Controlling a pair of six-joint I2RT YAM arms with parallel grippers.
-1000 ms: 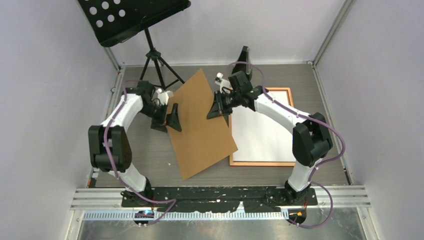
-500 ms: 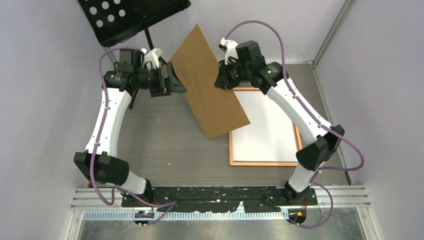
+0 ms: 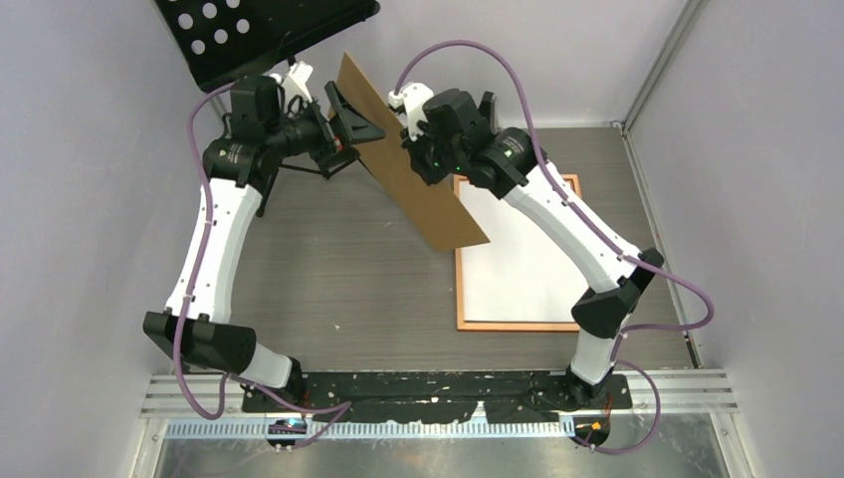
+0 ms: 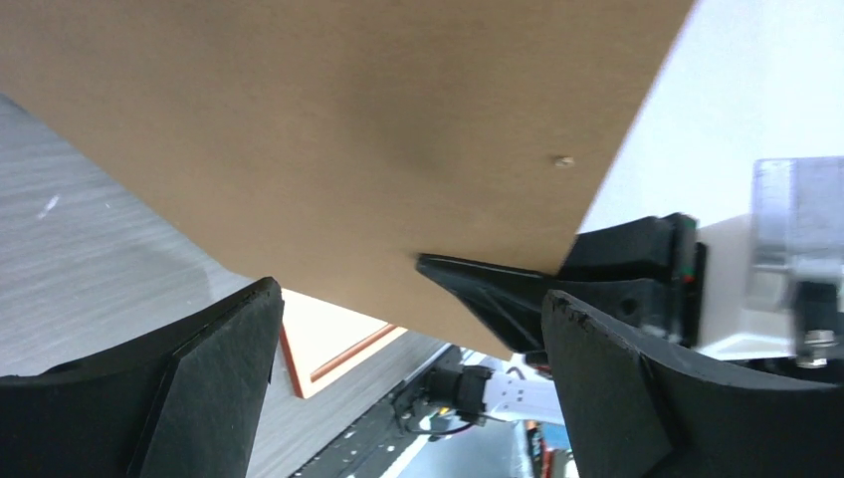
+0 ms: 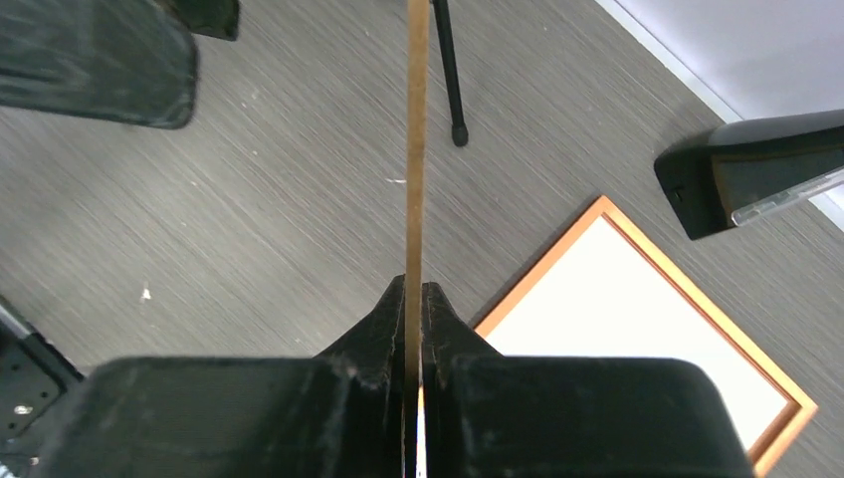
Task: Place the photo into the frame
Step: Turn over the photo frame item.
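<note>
The copper-orange frame (image 3: 513, 326) lies flat on the table at the right, and its inside shows plain white; I cannot tell whether that is the photo. High above the frame's far left corner, my right gripper (image 3: 423, 159) is shut on a plain brown backing board (image 3: 418, 174). The board stands almost on edge. In the right wrist view its thin edge (image 5: 416, 149) runs straight up from the clamped fingertips (image 5: 414, 289), with the frame (image 5: 702, 299) below. My left gripper (image 3: 350, 129) is open beside the board's left face (image 4: 328, 129), with nothing between its fingers (image 4: 410, 299).
A black perforated music stand (image 3: 264, 35) hangs over the far left, and one of its tripod legs (image 5: 448, 70) shows on the table. A black upright object (image 3: 486, 105) stands at the back behind the frame. Enclosure walls close in on both sides.
Both arms rose and moved toward the back. The board, still in the right gripper, swung from lying nearly flat to standing almost on edge. The left gripper stayed open beside it.
</note>
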